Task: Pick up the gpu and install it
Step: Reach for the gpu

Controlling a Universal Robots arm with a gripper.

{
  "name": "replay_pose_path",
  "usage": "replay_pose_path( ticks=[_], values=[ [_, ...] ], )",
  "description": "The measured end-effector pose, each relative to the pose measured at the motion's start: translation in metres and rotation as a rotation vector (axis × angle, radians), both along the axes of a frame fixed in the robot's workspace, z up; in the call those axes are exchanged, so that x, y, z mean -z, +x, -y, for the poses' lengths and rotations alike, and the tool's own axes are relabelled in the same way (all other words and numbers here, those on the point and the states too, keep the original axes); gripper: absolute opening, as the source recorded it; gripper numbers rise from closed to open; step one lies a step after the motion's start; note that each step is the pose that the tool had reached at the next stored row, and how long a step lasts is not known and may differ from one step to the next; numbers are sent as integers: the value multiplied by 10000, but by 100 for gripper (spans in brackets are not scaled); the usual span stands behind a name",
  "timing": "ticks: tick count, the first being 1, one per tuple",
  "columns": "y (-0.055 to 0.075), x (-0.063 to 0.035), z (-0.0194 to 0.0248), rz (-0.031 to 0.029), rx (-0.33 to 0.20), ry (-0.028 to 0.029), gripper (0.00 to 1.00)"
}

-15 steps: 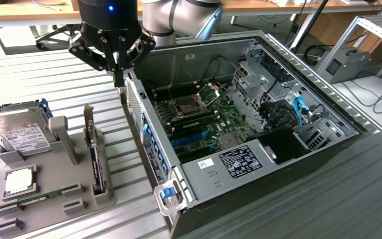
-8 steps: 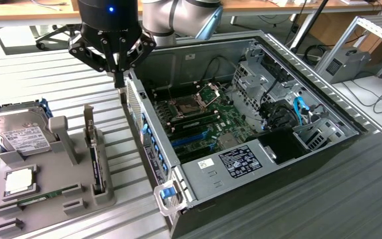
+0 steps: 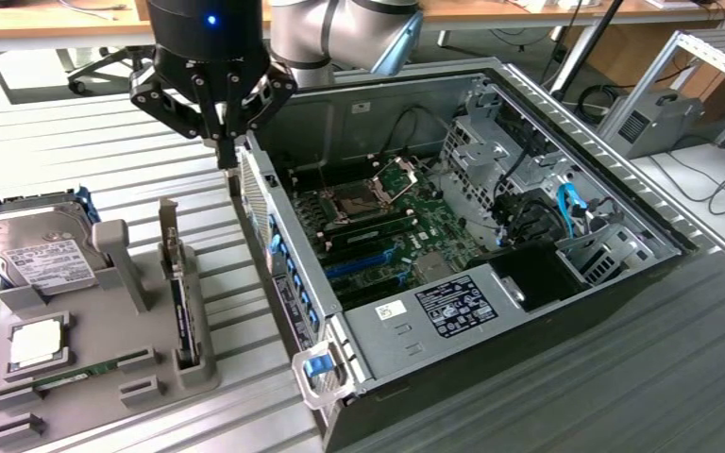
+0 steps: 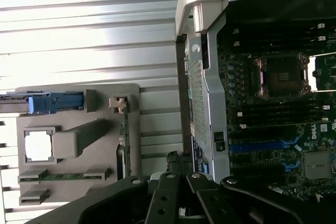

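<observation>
Gripper [image 3: 227,156], fingers pressed together on nothing, above perforated wall of open computer case [image 3: 381,330], gpu [image 3: 185,307] upright in grey holder [image 3: 86,406] beside it.

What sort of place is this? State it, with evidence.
Probably a robotics lab set up for computer assembly: open black desktop case on slatted metal table, grey parts fixture, wooden desks behind.

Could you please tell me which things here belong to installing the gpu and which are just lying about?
For the job:
gpu, standing in the grey holder
gripper
open computer case

Lying about:
hard drive
processor chip
memory stick
</observation>
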State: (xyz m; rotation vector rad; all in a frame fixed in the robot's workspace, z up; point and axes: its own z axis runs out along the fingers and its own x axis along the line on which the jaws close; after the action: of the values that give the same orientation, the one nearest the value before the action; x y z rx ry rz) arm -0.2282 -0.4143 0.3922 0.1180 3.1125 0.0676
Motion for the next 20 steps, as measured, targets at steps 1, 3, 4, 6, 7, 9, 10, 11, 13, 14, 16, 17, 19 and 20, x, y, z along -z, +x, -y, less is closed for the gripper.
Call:
replay_pose_path(
  ticks=[1, 3, 4, 6, 7, 9, 10, 11, 13, 14, 16, 17, 19, 20],
  values=[
    [0, 0, 5, 0, -1, 0, 11],
    [-8, 4, 89, 0, 0, 0, 11],
    [-9, 5, 104, 0, 0, 1, 11],
    [-10, 8, 157, 0, -1, 1, 11],
    [-13, 9, 182, 0, 0, 0, 11],
    [-18, 15, 240, 0, -1, 1, 11],
    [-19, 17, 264, -1, 0, 0, 11],
    [-19, 18, 277, 0, -1, 1, 11],
    [-20, 22, 316, 0, 0, 1, 11],
    [-20, 24, 329, 0, -1, 1, 11],
    [-21, 25, 344, 0, 0, 1, 11],
    [-21, 25, 350, -1, -1, 0, 11],
    [-21, 31, 392, 0, 0, 0, 11],
    [-21, 32, 407, 0, 0, 0, 11]
  ],
)
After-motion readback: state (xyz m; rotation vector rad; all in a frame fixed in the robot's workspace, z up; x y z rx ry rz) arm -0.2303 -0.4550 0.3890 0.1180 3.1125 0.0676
